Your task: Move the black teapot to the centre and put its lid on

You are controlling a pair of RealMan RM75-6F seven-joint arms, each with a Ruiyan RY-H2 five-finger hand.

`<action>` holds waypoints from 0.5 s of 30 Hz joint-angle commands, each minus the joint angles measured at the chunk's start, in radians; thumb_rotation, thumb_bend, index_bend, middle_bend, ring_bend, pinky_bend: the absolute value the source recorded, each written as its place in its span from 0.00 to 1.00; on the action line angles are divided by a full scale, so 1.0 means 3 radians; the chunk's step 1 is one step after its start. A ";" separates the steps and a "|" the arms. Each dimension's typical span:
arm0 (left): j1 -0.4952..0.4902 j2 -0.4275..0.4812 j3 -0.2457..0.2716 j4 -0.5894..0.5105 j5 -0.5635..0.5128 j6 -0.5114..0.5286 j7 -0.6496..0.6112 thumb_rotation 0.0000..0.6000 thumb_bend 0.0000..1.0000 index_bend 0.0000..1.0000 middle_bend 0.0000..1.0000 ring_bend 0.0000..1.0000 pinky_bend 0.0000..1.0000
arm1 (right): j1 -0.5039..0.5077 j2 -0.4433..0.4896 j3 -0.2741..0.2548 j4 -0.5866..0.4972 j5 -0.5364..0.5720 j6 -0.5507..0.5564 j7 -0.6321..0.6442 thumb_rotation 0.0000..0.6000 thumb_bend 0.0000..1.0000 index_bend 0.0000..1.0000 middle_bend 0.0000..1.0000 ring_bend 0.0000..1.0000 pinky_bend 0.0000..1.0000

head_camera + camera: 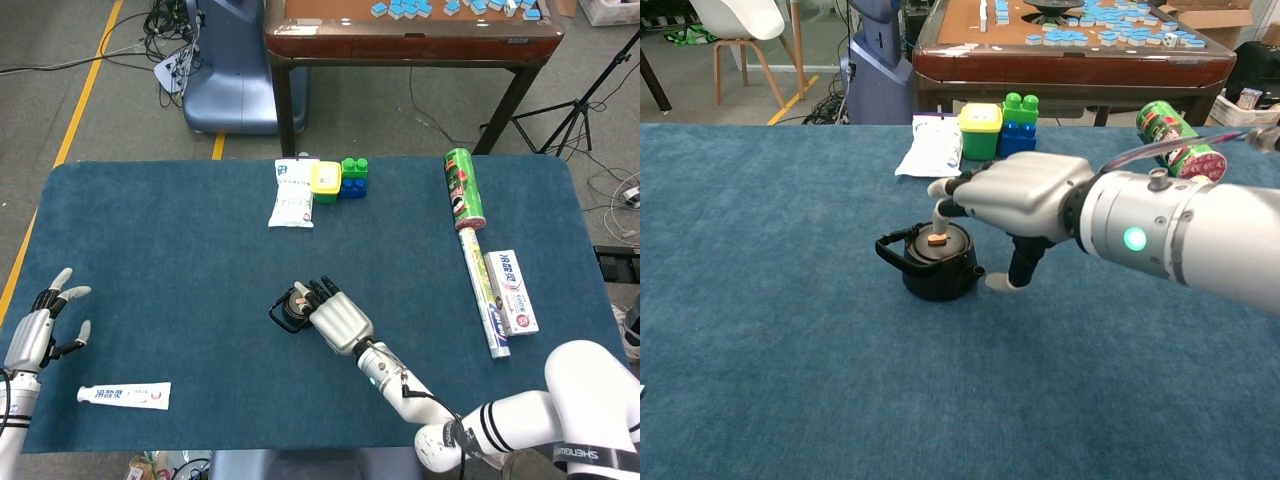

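black teapot (pixel 936 268) dark, slight sheen, lid (pixel 938 241) same finish with small brownish knob. right hand (pixel 1015 195) smooth silver-grey shell, satin gloss, dark fingers. table (pixel 790 380) covered in matt teal cloth, fine rough nap. blocks (pixel 1018 125) glossy plastic. can (pixel 1178 142) shiny printed wrap. pouch (pixel 932 148) white crinkled plastic.

The head view looks steeply down from high over the whole blue tabletop (pixel 180 260), while the chest view faces forward, low and close, sharing the black teapot (pixel 936 262) at mid-table.
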 commanded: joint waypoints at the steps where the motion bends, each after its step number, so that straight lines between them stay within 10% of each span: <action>1: -0.0013 0.0001 -0.0007 -0.0009 -0.0012 -0.0023 0.0018 1.00 0.44 0.23 0.00 0.00 0.00 | -0.0066 0.0187 0.0075 -0.0204 -0.0164 0.0152 0.0083 1.00 0.34 0.20 0.00 0.00 0.00; 15: -0.0192 0.0728 -0.0219 -0.1015 -0.0187 -0.0130 0.0922 1.00 0.44 0.23 0.00 0.00 0.00 | -0.0836 0.1374 -0.0071 -0.0579 -0.0699 0.0582 0.0992 1.00 0.42 0.20 0.00 0.00 0.00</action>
